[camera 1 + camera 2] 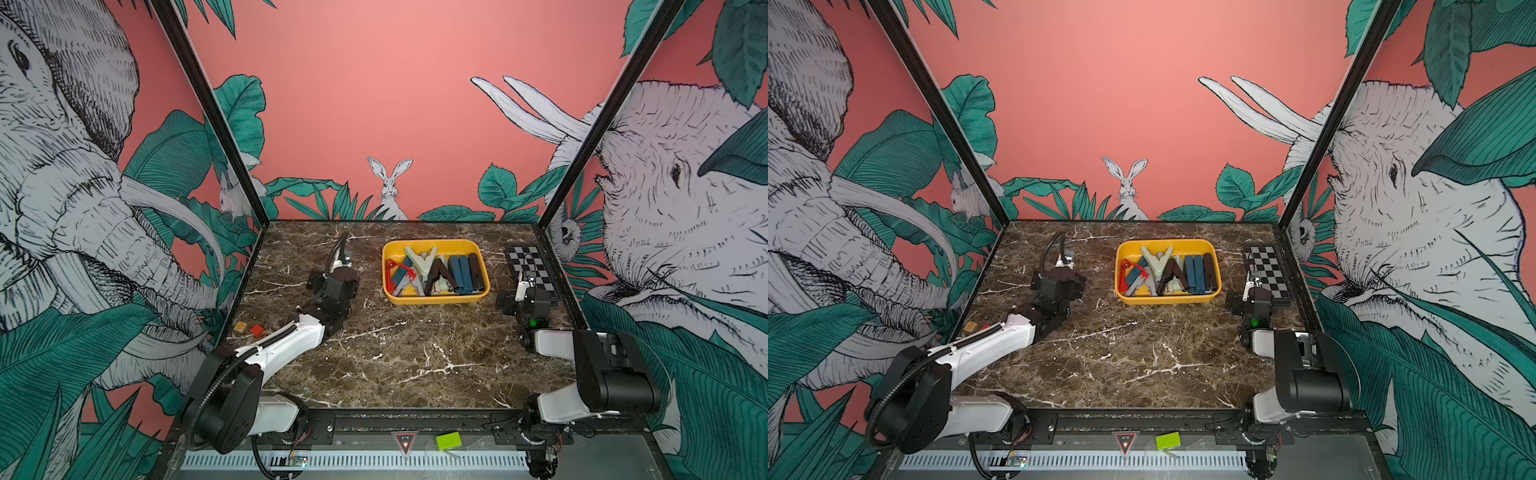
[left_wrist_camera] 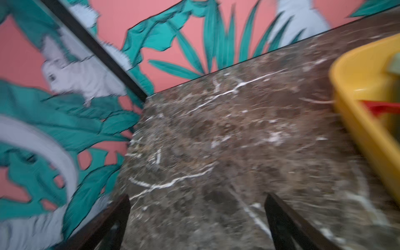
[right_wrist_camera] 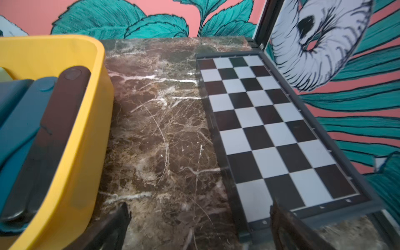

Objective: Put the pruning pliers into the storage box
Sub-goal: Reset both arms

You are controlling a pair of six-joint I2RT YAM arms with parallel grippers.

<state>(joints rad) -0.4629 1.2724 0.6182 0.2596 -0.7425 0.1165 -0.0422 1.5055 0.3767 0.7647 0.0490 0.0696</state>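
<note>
In both top views the storage box (image 1: 436, 300) sits toward the back of the bench (image 1: 395, 357), right of the middle. The pruning pliers (image 1: 436, 272) lie heaped inside it: teal, black, grey, pale ones and a thin red one at its left end. The left arm (image 1: 291, 336) reaches over the bench to the left of the box. The right arm (image 1: 552, 340) ends between the box and the chequered board (image 1: 530, 266) at the right edge. An orange block (image 1: 240, 327) and a red block (image 1: 257, 330) lie near the left wall.

The left wrist view is blurred. The left tool (image 2: 197, 195) is released, its two dark fingers wide apart over bare bench, with nothing between them. The yellow box wall and a red plier (image 2: 381, 108) show at one side.

In the right wrist view the right tool (image 3: 199, 204) is likewise released and empty, over the strip of bench between box and board. A black plier (image 3: 56, 121) lies against the box's inner wall, with a teal plier (image 3: 19, 121) beside it.
</note>
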